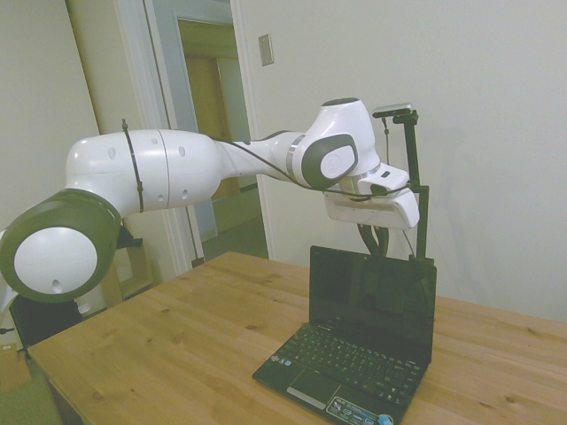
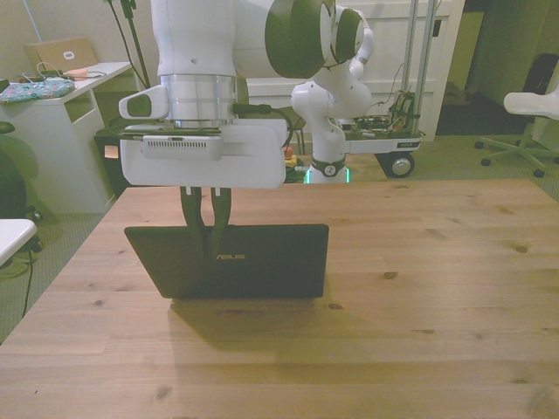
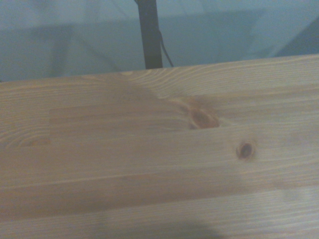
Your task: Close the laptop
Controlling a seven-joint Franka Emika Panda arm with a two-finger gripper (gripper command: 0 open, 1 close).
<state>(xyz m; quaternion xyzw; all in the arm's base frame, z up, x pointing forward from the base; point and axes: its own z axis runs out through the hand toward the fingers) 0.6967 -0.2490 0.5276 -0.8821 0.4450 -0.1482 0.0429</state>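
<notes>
The laptop (image 1: 372, 328) stands open near the table's edge in the side view, with its glossy dark screen upright, black keyboard showing and stickers on the palm rest. In the front view only the back of the lid (image 2: 253, 262) shows, left of centre. My gripper (image 2: 210, 251) hangs at a tilt against the back of the lid at its upper edge, toward the front view's left half of the lid. Its fingertips meet, holding nothing. In the side view the gripper (image 1: 379, 251) dips just behind the lid's top edge. The wrist view holds mostly bare wood.
The wooden table (image 2: 419, 305) stretches wide to the front view's right and toward the camera. Beyond its far edge stand a white desk (image 2: 61, 113), a wheeled cart (image 2: 384, 140) and an office chair (image 2: 524, 113).
</notes>
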